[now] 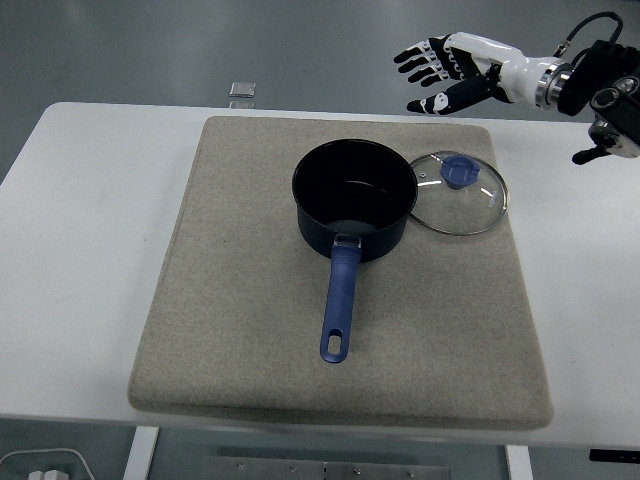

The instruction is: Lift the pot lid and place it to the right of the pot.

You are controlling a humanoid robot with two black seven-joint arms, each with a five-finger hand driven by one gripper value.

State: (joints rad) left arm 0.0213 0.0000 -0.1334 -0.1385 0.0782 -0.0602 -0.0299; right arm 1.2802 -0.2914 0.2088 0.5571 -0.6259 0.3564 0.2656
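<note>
Glass lid (458,192) lies on mat (250,300), below open right robot hand (447,68).

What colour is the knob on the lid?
Blue, matching the pot handle; the knob sits on the clear glass lid. Head view shows it.

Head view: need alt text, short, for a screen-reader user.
A glass pot lid with a blue knob lies flat on a beige mat just right of an open dark blue pot, its edge touching or nearly touching the pot. The robot's right hand hovers open above and behind the lid, holding nothing. The pot's blue handle points toward the white table's near edge.
</note>
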